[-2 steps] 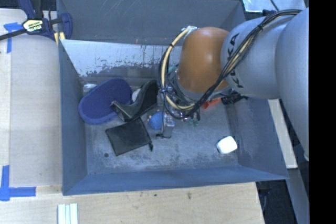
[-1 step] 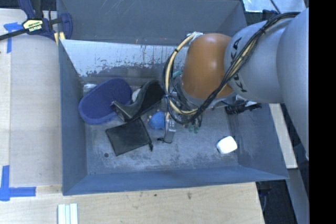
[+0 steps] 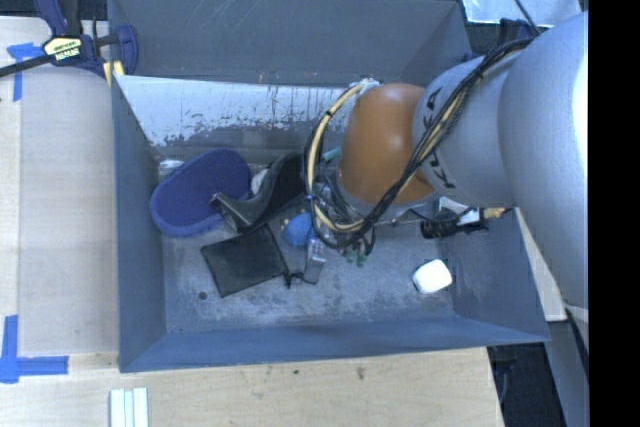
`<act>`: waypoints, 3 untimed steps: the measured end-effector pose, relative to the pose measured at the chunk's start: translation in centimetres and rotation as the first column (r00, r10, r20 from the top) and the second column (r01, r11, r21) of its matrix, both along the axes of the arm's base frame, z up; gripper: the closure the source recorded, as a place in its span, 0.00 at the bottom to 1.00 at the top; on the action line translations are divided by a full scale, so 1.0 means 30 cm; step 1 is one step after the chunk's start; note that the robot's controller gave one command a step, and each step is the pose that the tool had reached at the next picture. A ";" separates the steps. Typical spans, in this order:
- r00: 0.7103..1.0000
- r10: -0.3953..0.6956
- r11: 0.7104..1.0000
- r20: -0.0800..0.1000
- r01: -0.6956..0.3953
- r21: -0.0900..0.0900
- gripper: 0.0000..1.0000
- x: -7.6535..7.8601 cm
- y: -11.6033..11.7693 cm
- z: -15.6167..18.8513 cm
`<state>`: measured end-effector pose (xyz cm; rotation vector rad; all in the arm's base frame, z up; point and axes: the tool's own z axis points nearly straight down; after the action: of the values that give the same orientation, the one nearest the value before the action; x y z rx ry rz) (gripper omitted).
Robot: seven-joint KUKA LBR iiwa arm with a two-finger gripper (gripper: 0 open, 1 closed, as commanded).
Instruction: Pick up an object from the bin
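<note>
My gripper [image 3: 314, 265] is low in the middle of the bin, under the arm's orange cover. Its tip is beside a small bright-blue rounded piece [image 3: 296, 231] and at the right edge of a flat black square plate [image 3: 245, 261] lying on the floor. A black curved piece [image 3: 262, 200] leans just left of the gripper, above the plate. Whether anything sits in the gripper is hidden.
A large dark-blue oval thing [image 3: 200, 190] lies at the left, against the back wall. A small white block [image 3: 432, 276] rests on the floor at the front right. A thin black-and-white item [image 3: 455, 220] lies by the right wall. The arm covers the bin's right half.
</note>
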<state>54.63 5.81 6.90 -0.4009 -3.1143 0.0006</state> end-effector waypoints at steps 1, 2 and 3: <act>1.000 0.000 1.000 0.001 -0.001 0.000 0.00 0.002 -0.001 0.001; 1.000 0.000 1.000 0.002 0.000 0.000 1.00 0.003 -0.001 0.002; 1.000 0.000 1.000 0.012 -0.001 0.001 1.00 0.011 -0.004 0.300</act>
<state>54.97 5.71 15.89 -0.4017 -3.1265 -0.0036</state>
